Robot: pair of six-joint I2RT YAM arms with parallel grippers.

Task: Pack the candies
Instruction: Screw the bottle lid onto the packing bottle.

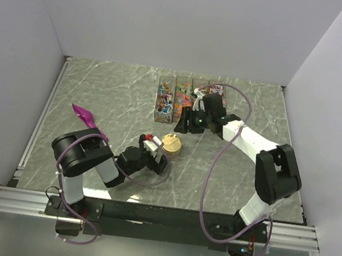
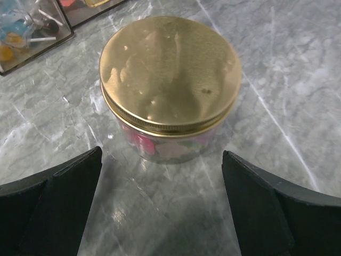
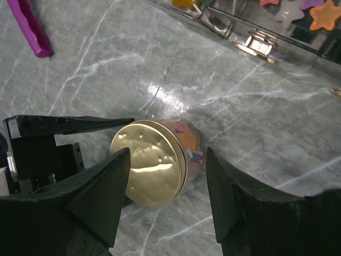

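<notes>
A clear jar with a round gold lid (image 1: 172, 143) stands on the marble table, closed, with mixed-colour candies (image 2: 160, 146) showing through its glass. My left gripper (image 1: 156, 154) is open and empty, its fingers (image 2: 53, 208) spread just short of the jar (image 2: 169, 72). My right gripper (image 1: 187, 123) is open and empty, hovering above and behind the jar (image 3: 152, 168). Candies (image 3: 189, 141) show under the lid there. More candies (image 1: 165, 100) lie in trays at the back.
Clear trays (image 1: 188, 93) of sweets stand side by side behind the jar, also in the right wrist view (image 3: 266, 32). A magenta scoop (image 1: 83, 114) lies on the table to the left, and it shows in the right wrist view (image 3: 29, 26). White walls enclose the table.
</notes>
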